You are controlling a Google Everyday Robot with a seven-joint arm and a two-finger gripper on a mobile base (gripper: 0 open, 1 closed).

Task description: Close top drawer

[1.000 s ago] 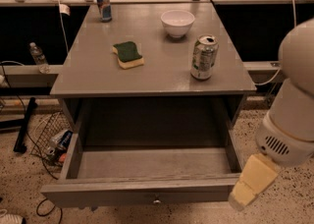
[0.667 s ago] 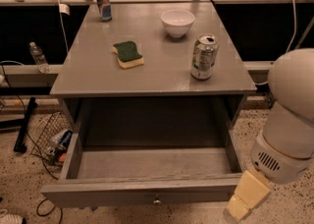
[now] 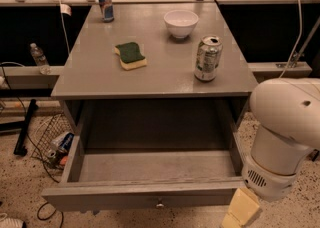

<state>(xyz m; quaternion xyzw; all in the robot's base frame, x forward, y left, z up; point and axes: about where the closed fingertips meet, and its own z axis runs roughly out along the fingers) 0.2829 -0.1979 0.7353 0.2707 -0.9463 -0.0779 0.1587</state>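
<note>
Table: a grey wooden table (image 3: 155, 79) with a flat, smooth top, seen from above and in front.
On the top: a white bowl (image 3: 181, 23) near the back; a dented soda can (image 3: 208, 58) standing upright at the right side; a green and yellow sponge (image 3: 130, 55) left of the middle; a slim blue can (image 3: 104, 3) at the back left corner. All four are well apart from each other.
Top drawer: the top drawer (image 3: 150, 169) is pulled far out towards the camera, and its shallow inside is open to view. Its front panel is at the lower edge of the view, with a small round metal knob (image 3: 159, 204) at the centre.
Gripper: the gripper (image 3: 241, 211) hangs low at the right, just beside the right front corner of the drawer, under the thick white arm (image 3: 285, 132). It is spread open, but cut off by the lower edge, so one cannot tell whether it touches the drawer.
Room: a speckled floor (image 3: 20, 187); a metal rail behind the table; a water bottle (image 3: 38, 57) on a ledge at the left.
Hard to make out: a wire basket (image 3: 52, 139) with cables lies on the floor at the left, partly hidden behind the drawer side. What it holds cannot be read.
</note>
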